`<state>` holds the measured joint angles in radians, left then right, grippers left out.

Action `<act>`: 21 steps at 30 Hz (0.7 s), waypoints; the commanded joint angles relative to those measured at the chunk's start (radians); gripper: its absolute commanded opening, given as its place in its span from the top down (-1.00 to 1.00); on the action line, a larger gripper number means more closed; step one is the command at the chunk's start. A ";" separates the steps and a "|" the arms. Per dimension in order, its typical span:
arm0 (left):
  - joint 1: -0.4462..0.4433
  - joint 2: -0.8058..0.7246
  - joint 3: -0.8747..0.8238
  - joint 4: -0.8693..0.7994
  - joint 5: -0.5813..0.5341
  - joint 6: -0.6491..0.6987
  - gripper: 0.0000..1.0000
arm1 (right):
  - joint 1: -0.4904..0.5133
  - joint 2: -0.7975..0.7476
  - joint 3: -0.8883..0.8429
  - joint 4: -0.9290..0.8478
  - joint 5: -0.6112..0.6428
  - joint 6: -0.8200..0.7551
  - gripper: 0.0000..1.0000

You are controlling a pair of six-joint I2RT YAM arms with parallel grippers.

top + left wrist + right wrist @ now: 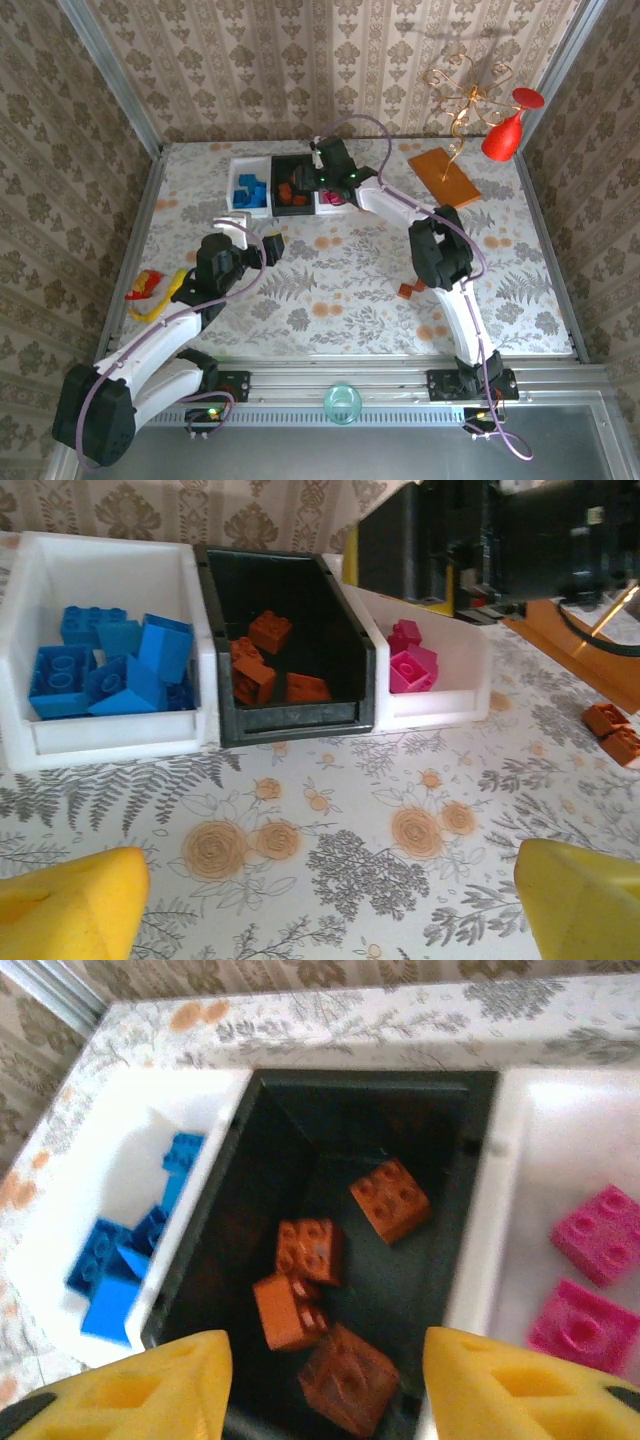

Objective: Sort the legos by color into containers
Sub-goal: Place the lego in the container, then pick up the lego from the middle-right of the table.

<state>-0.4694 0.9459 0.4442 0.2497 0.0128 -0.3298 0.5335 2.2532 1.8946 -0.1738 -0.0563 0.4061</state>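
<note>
Blue legos [110, 665] occupy the white tray at 9 o'clock [100, 745]; orange-brown legos [255, 675] the black tray [290, 720] at centre; magenta-pink legos [410, 665] the white tray at 3 o'clock [440, 705]. Table cover [330, 850]: off-white, printed with grey ferns and tan flowers. Left gripper [330, 900] fingers [75, 905]: yellow. Wall [300, 60]: beige damask stripes.

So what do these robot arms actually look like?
Both the left arm and right arm are built of white links joined by chunky black joints, with a thin lavender cable looping alongside each. The left gripper and right gripper each have two blunt yellow fingers.
</note>
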 commanded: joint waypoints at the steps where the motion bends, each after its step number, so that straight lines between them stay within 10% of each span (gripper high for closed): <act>1: 0.006 0.024 0.012 0.036 0.105 -0.019 -0.90 | -0.020 -0.213 -0.171 0.008 0.040 -0.042 -0.21; 11: -0.185 0.198 0.122 0.059 0.220 0.108 -0.90 | -0.269 -0.636 -0.810 -0.052 0.164 -0.061 -0.45; 21: -0.247 0.289 0.157 0.060 0.218 0.136 -0.89 | -0.390 -0.478 -0.713 -0.214 0.218 -0.104 -0.52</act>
<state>-0.7124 1.2339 0.5758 0.2924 0.2214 -0.2268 0.1532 1.7222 1.1248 -0.3187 0.1150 0.3294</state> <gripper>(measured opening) 0.945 0.760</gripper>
